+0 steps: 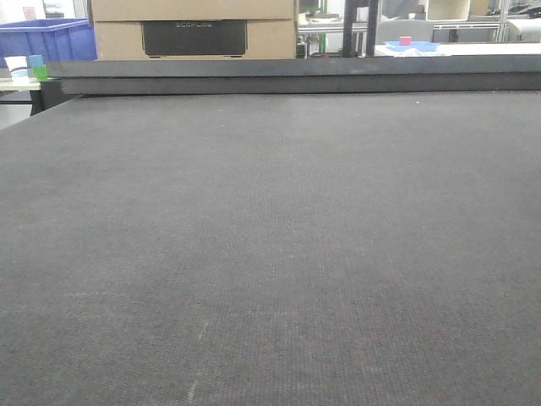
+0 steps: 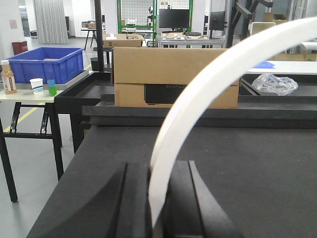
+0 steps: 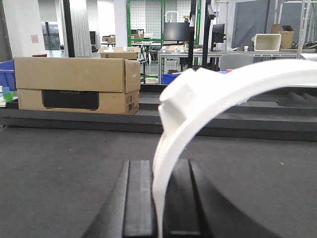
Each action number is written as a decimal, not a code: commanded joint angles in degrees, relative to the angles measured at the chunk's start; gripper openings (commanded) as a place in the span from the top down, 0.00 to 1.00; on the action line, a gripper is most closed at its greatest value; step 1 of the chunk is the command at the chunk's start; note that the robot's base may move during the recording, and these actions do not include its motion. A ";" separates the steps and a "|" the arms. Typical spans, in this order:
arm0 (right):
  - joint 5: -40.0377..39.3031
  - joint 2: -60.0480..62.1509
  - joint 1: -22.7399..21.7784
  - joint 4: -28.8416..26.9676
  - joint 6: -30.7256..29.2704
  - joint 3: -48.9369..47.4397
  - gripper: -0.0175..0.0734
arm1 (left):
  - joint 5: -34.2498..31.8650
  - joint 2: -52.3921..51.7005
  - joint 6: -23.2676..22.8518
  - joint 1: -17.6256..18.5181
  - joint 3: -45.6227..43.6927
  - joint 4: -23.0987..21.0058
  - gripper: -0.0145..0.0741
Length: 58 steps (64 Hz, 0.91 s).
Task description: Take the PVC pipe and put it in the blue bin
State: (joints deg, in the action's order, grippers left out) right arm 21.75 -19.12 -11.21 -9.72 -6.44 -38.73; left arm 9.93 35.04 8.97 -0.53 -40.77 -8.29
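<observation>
Not yet grasped: the left gripper (image 2: 157, 203) held no PVC pipe between its jaws, the white arc rising rightward only a strap near the camera. The right gripper (image 3: 158, 203) likewise held no PVC pipe. The blue bin (image 2: 43, 63) stood far left, beyond the black mat (image 1: 270, 254). Grab, carry and release remained.

The table (image 1: 270, 254) is covered in dark grey, matt, rough-woven cloth. The strap (image 2: 171, 134) is smooth white plastic with a soft sheen. The box (image 2: 173, 74) is matt brown cardboard, the bin (image 2: 44, 64) smooth blue plastic.
</observation>
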 commanded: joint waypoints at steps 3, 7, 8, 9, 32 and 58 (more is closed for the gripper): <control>-1.55 0.36 0.05 -0.09 -0.35 -0.53 0.99 | -1.94 -0.49 -0.55 0.42 -0.09 -0.47 0.96; -1.55 0.36 0.05 -0.09 -0.35 -0.53 0.99 | -1.94 -0.49 -0.55 0.42 -0.09 -0.47 0.96; -1.55 0.36 0.05 -0.09 -0.35 -0.53 0.99 | -1.94 -0.49 -0.55 0.42 -0.09 -0.47 0.96; -1.55 0.36 0.05 -0.09 -0.35 -0.53 0.99 | -1.94 -0.49 -0.55 0.42 -0.09 -0.47 0.96; -1.55 0.36 0.05 -0.09 -0.35 -0.53 0.99 | -1.94 -0.49 -0.55 0.42 -0.09 -0.47 0.96; -1.55 0.36 0.05 -0.09 -0.35 -0.53 0.99 | -1.94 -0.49 -0.55 0.42 -0.09 -0.47 0.96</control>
State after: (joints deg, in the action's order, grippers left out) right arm 21.65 -19.12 -11.21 -9.72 -6.44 -38.73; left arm 9.72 35.04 8.97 -0.53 -40.77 -8.29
